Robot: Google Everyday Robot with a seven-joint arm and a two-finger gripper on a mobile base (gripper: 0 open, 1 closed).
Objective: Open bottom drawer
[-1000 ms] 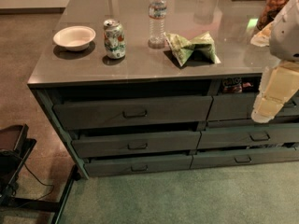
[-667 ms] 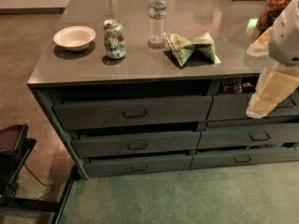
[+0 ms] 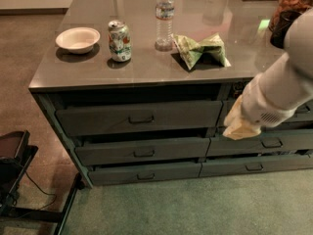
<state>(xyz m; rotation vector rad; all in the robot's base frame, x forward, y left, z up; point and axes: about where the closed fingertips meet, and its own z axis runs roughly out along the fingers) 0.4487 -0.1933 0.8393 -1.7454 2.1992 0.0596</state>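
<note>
The bottom drawer point(image 3: 145, 173) is the slimmest dark grey-green front, lowest in the left column of the cabinet, with a small dark pull handle point(image 3: 145, 176) at its centre. It sits about flush with the fronts above it. My white arm reaches in from the right edge. The gripper point(image 3: 238, 126) is at its pale blurred end, in front of the right column of drawers, well to the right of and above the bottom drawer's handle. It touches no handle.
Two taller drawer fronts point(image 3: 141, 117) point(image 3: 143, 152) stack above the bottom drawer. The grey countertop point(image 3: 73, 72) holds a white bowl point(image 3: 77, 39), a soda can point(image 3: 119, 40), a water bottle point(image 3: 165, 16), a green chip bag point(image 3: 199, 49) and a jar point(image 3: 289, 11). A black stand point(image 3: 12, 163) is at floor left.
My arm has swung left and lower, so its end now hangs in front of the right drawers rather than at the frame's right edge. The drawers have not moved.
</note>
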